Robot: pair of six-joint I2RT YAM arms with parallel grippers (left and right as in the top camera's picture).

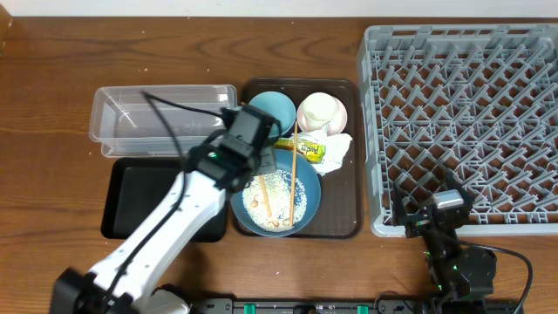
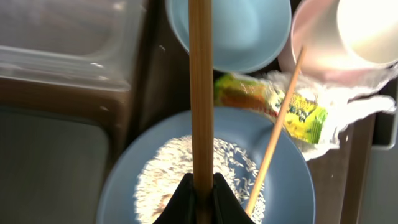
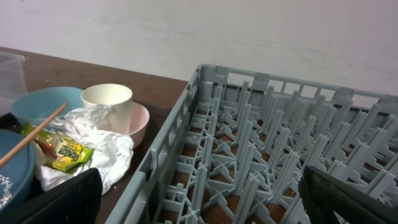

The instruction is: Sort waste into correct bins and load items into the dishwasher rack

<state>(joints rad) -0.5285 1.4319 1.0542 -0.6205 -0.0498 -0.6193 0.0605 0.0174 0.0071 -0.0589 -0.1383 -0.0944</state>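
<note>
My left gripper [image 1: 260, 171] [image 2: 201, 194] is shut on one wooden chopstick [image 1: 261, 188] [image 2: 201, 93], held above the large dark blue bowl [image 1: 305, 209] [image 2: 286, 186] with rice scraps [image 2: 168, 168] in it. The other chopstick [image 1: 295, 174] [image 2: 277, 124] leans across that bowl's rim. Behind are the small light blue bowl [image 1: 277, 106] [image 2: 236, 31], the yellow-green wrapper [image 1: 305, 150] [image 2: 280, 106], the white napkin [image 1: 337, 148] [image 3: 106, 146], and the white cup [image 1: 321, 111] [image 3: 107, 102] standing in the pink bowl [image 3: 140, 121]. My right gripper [image 1: 432, 214] [image 3: 205, 205] stands open over the rack's [image 1: 462, 113] [image 3: 280, 143] near edge.
The dishes sit on a dark brown serving tray [image 1: 349, 218]. To its left lie the clear plastic tub [image 1: 161, 118] [image 2: 62, 37] and, nearer me, the shallow black tray [image 1: 144, 201] [image 2: 50, 162]. My left arm crosses over the black tray.
</note>
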